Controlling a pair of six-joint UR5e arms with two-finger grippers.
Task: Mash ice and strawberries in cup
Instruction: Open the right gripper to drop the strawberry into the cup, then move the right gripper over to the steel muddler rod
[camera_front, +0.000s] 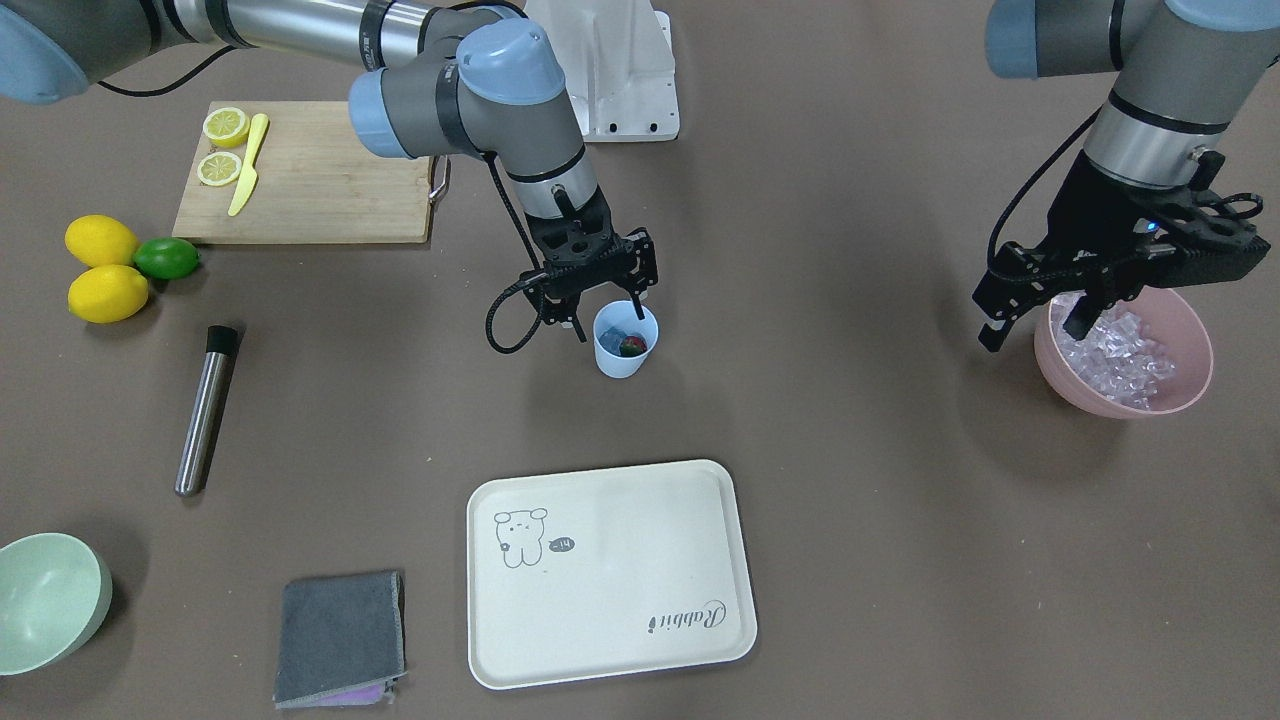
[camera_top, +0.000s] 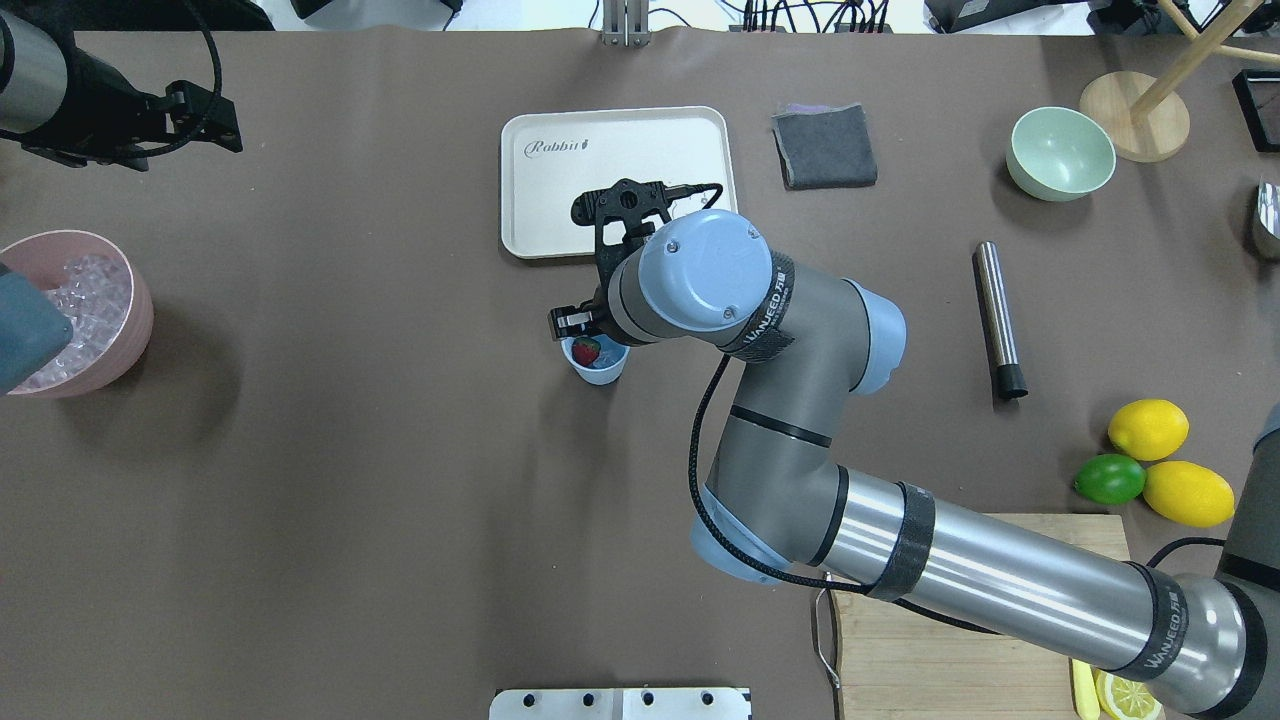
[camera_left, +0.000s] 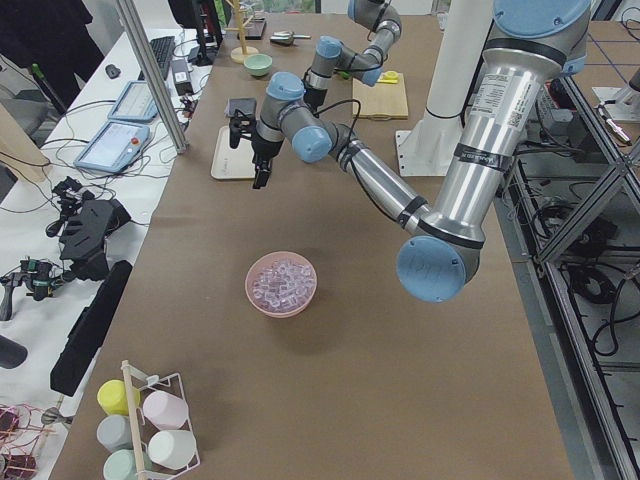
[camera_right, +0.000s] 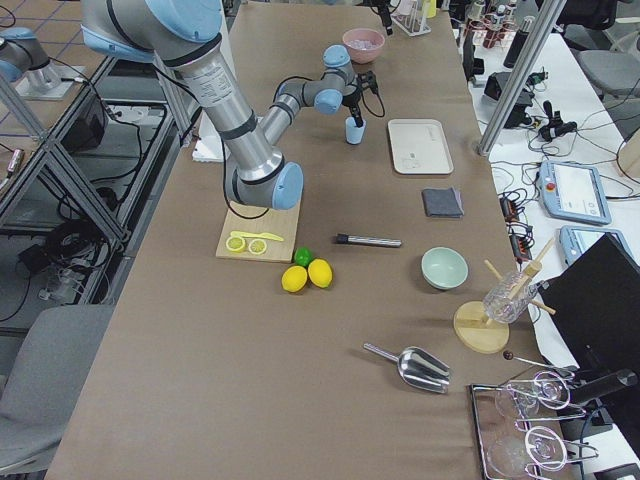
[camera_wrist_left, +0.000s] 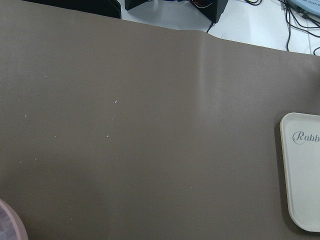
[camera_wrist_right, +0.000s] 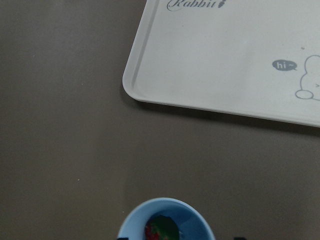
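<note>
The light-blue cup (camera_front: 622, 362) stands mid-table, holding the red strawberry (camera_front: 632, 346) and some pale ice (camera_front: 612, 330). My right gripper (camera_front: 608, 318) hangs open just above the cup's rim. One finger is outside the cup and the other is over its mouth, with nothing held. In the right wrist view the cup (camera_wrist_right: 134, 224) and the strawberry (camera_wrist_right: 159, 231) sit at the bottom edge. More ice (camera_front: 1115, 355) fills the pink bowl (camera_front: 1180, 395). My left gripper (camera_front: 1035, 325) is open high over the bare table beside that bowl, with nothing visible between its fingers.
A cream tray (camera_front: 610, 570) lies in front of the cup. A steel muddler (camera_front: 205, 410), two lemons (camera_front: 105, 270) and a lime (camera_front: 167, 258) lie on my right side. There too are a cutting board (camera_front: 320, 190) with lemon halves and a knife, a green bowl (camera_front: 45, 600) and a grey cloth (camera_front: 340, 635).
</note>
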